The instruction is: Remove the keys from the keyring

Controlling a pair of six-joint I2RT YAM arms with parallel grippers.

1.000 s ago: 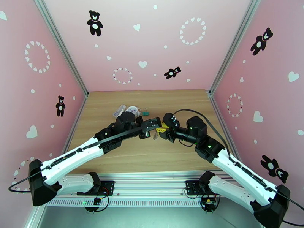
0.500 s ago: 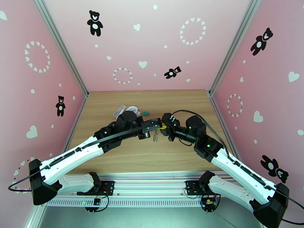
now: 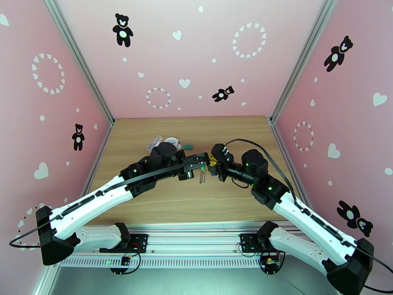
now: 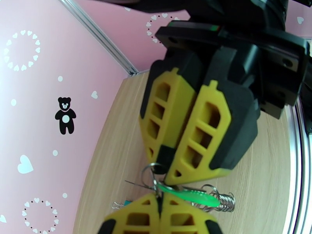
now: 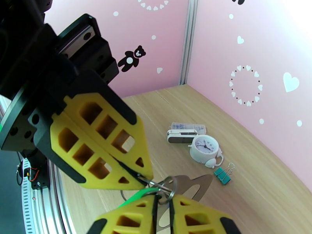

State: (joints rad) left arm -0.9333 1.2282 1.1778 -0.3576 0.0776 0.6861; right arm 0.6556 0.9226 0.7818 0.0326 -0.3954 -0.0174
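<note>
The keyring (image 3: 201, 177) hangs above the middle of the table between both grippers. My left gripper (image 3: 200, 164) is shut, pinching the keyring's wire at its fingertips (image 5: 134, 177). My right gripper (image 3: 211, 165) meets it tip to tip, its fingers (image 4: 183, 153) closed down where the small metal ring (image 4: 150, 174) and the green key (image 4: 187, 194) join. The green key sticks out sideways past the fingertips. A short silvery chain (image 4: 223, 200) dangles beside it. The grey strap loop (image 5: 191, 184) hangs behind the ring (image 5: 167, 188).
At the back left of the table lie a round white clock (image 5: 202, 148), a teal binder clip (image 5: 222, 175), a small white and black device (image 5: 182, 135) and a clear box (image 5: 188, 125). Pink walls close in three sides.
My right gripper has stayed about where it was, at the left gripper's tips near the ring. The left arm has barely moved, and the keyring stays hanging from it.
</note>
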